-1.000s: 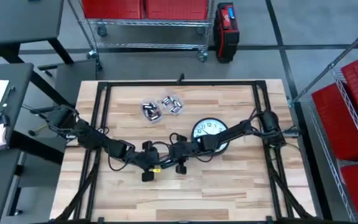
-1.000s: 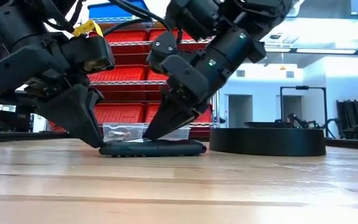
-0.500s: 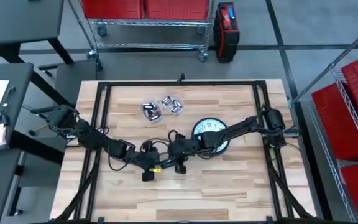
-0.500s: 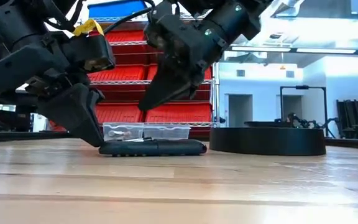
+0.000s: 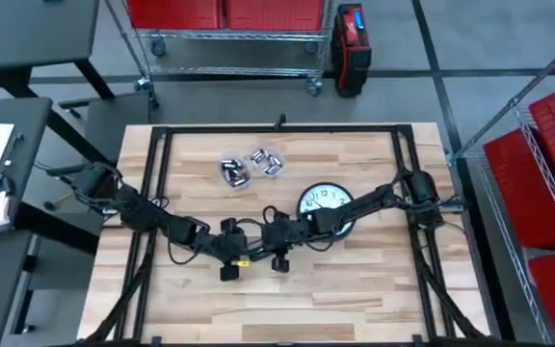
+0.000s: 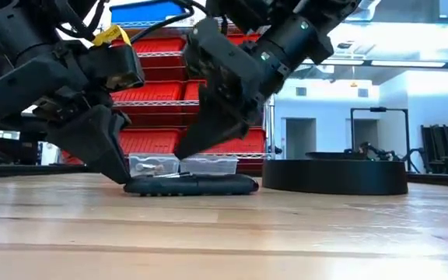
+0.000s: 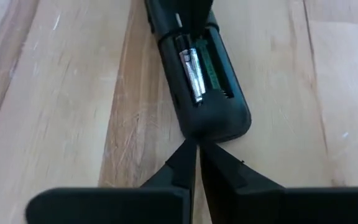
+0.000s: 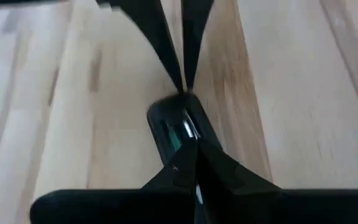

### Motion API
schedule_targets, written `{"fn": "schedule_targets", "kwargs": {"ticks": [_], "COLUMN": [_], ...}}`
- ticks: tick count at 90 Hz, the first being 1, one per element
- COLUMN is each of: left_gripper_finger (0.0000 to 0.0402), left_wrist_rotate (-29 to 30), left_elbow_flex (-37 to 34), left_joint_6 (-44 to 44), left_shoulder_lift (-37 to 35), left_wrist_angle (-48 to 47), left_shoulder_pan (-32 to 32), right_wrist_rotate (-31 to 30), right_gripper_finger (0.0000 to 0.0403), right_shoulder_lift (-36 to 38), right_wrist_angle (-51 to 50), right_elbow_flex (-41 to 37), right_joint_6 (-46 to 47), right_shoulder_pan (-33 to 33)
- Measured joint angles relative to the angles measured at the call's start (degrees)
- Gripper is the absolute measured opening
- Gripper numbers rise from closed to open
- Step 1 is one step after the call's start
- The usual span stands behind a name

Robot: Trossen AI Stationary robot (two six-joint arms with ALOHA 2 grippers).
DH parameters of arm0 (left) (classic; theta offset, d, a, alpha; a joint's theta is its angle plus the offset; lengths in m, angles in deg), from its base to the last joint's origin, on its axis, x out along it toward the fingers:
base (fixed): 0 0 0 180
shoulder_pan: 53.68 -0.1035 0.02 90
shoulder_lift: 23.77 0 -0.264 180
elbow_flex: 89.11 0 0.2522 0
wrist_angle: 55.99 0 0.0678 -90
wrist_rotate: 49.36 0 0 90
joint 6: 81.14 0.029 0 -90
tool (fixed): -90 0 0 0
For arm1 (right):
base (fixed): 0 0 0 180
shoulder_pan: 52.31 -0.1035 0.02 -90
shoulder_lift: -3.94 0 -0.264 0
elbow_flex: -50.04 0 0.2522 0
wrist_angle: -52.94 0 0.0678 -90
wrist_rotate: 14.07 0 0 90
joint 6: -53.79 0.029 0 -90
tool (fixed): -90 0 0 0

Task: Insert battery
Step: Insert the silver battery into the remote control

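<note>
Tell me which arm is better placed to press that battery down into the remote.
Probably the right. Its closed gripper hovers above the remote, free to descend onto the battery. The left gripper, also closed, is braced against the remote's end.

the high view is evenly lit and soft, with faint shadows under the arms on the wooden surface [image 5: 355, 289]. in the low view the room at upper right is blown out by bright ceiling light, so the arms read as dark, backlit shapes, and the near surface is out of focus. the right wrist view is motion-blurred throughout. the left wrist view is sharper, with glare on the silver battery [image 7: 190, 70].
</note>
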Motion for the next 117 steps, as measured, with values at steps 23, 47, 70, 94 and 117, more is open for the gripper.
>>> {"fn": "schedule_targets", "kwargs": {"ticks": [23,47,70,94,117], "left_gripper_finger": [0.0003,0.0003,0.0003,0.0003,0.0003], "left_wrist_rotate": [0.0,0.0,-0.07,-0.02,-0.02], "left_elbow_flex": [-0.02,-0.02,0.0,-0.02,-0.01], "left_joint_6": [-0.07,-0.61,-0.59,-0.57,-0.47], "left_shoulder_lift": [0.0,-0.02,-0.07,-0.07,-0.07], "left_wrist_angle": [0.06,0.12,0.27,-0.01,0.03], "left_shoulder_pan": [-0.05,-0.07,-0.02,-0.05,-0.07], "right_wrist_rotate": [1.8,3.72,2.68,1.95,1.22], "right_gripper_finger": [0.0,0.0,0.0,0.0,0.0], "right_shoulder_lift": [-3.31,-3.61,-2.64,-2.62,-2.34], "right_wrist_angle": [-0.11,-1.62,-1.51,-5.63,-2.84], "right_elbow_flex": [0.19,1.41,4.61,4.54,0.04], "right_joint_6": [0.74,1.44,0.18,-1.81,-2.34], "right_shoulder_pan": [-1.29,-0.29,0.35,1.27,0.59]}}
